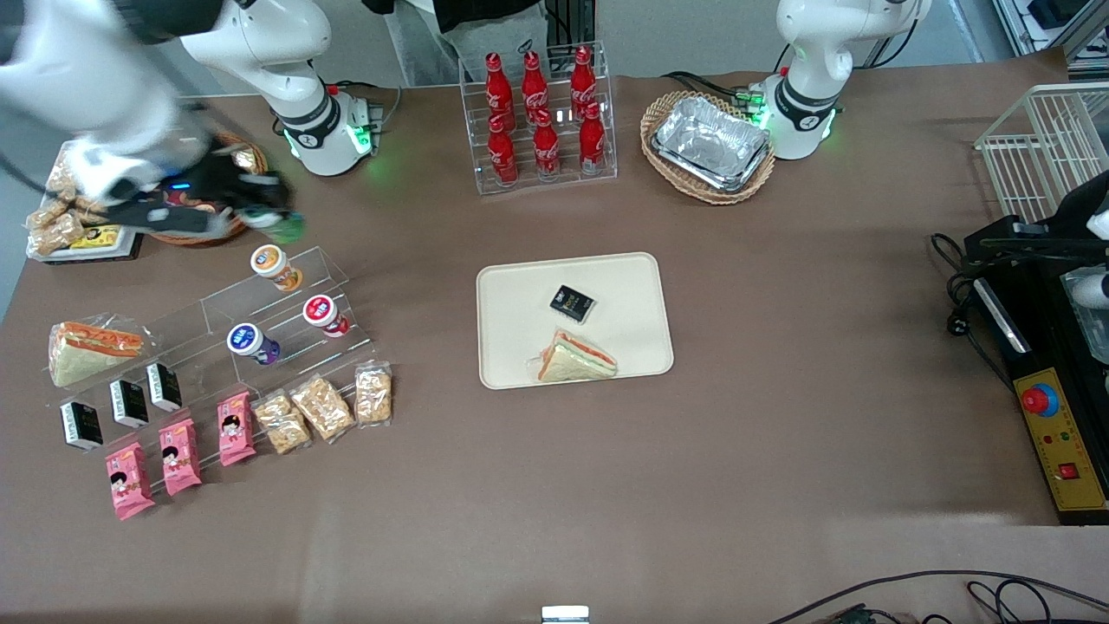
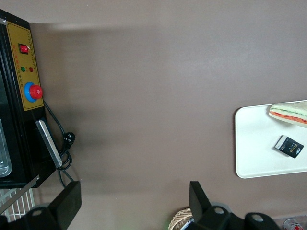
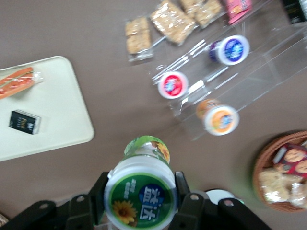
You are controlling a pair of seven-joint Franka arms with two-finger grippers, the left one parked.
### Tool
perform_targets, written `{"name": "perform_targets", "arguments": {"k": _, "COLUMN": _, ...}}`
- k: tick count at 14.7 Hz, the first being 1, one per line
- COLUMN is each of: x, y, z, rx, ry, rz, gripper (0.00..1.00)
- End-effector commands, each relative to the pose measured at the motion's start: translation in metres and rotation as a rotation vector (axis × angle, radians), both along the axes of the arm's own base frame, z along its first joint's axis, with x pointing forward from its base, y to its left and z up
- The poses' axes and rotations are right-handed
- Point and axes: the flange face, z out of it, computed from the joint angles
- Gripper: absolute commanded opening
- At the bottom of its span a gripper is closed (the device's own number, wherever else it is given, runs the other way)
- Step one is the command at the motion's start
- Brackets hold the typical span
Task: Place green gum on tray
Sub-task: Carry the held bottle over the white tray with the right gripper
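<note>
My right gripper is shut on the green gum, a small bottle with a white lid, green rim and sunflower print. In the front view the gripper holds the gum in the air above the table, farther from the camera than the clear stepped stand and toward the working arm's end. The cream tray lies mid-table with a wrapped sandwich and a small black packet on it. The tray also shows in the right wrist view and the left wrist view.
A clear stepped stand holds orange-lidded, red-lidded and purple bottles. Snack packets lie nearer the camera. A wicker basket of snacks sits by the gripper. A cola bottle rack and a foil-tray basket stand farther back.
</note>
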Motion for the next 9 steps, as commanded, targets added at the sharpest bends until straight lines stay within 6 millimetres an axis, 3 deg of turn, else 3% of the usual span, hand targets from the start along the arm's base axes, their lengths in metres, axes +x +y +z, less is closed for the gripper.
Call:
{"name": "perform_targets", "arguments": {"k": 1, "x": -0.003, "y": 0.104, "z": -0.028, "rx": 0.013, "ry": -0.015, "rz": -0.075, "gripper": 0.02}}
{"name": "perform_targets", "arguments": {"k": 5, "x": -0.010, "y": 0.193, "z": -0.089, "rx": 0.051, "ry": -0.030, "rz": -0.125, "gripper": 0.02}}
{"name": "perform_targets", "arguments": {"k": 9, "x": -0.019, "y": 0.250, "z": -0.174, "rx": 0.009, "ry": -0.060, "rz": -0.114, "gripper": 0.00}}
